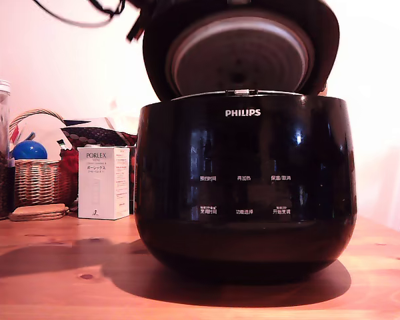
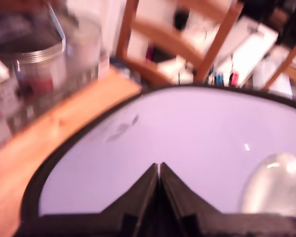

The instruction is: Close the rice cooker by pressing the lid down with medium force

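Exterior view: a glossy black rice cooker (image 1: 245, 180) stands on a wooden table (image 1: 53, 267), its lid (image 1: 240, 50) raised, pale inner plate showing. Wrist view, blurred: the gripper (image 2: 159, 170), fingers pressed together and empty, is at the lid's shiny top.

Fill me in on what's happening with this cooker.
A black rice cooker sits on a wooden table with its lid tilted partway open, the pale inner plate facing forward. The wrist view shows the robot's gripper, fingers together, up against the lid's glossy top. The lid is not yet shut. A white box and basket stand beside the cooker.
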Robot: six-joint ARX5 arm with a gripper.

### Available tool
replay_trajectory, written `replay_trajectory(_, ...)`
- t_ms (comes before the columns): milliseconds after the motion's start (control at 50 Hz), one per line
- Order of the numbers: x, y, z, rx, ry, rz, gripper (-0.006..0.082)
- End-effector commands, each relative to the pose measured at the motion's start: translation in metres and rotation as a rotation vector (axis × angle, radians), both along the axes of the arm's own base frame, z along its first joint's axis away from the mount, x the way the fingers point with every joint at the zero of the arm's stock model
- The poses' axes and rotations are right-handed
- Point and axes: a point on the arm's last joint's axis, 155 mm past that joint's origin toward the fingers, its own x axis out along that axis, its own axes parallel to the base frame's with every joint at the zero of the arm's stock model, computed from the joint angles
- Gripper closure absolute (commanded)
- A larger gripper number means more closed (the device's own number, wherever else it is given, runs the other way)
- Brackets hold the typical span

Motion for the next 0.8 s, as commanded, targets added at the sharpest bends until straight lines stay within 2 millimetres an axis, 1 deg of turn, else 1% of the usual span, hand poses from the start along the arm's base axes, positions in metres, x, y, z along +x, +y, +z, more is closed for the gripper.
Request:
replay_trajectory(0, -0.009, -0.007, -0.017, 0.003, 0.026, -0.013, 0.0791)
replay_trajectory(180, -0.011, -0.020, -0.024, -0.029, -0.011, -0.007, 0.0791)
replay_trajectory(360, -0.008, -0.025, -0.031, -0.041, -0.046, 0.027, 0.0791)
replay_trajectory(400, -0.007, -0.025, -0.030, -0.053, -0.048, 0.041, 0.0791)
replay_trajectory(640, -0.002, -0.019, -0.044, -0.084, -0.070, 0.090, 0.0791)
replay_trajectory(720, -0.005, -0.015, -0.044, -0.109, -0.091, 0.100, 0.0791)
replay_trajectory(780, -0.005, -0.013, -0.039, -0.136, -0.115, 0.111, 0.0791)
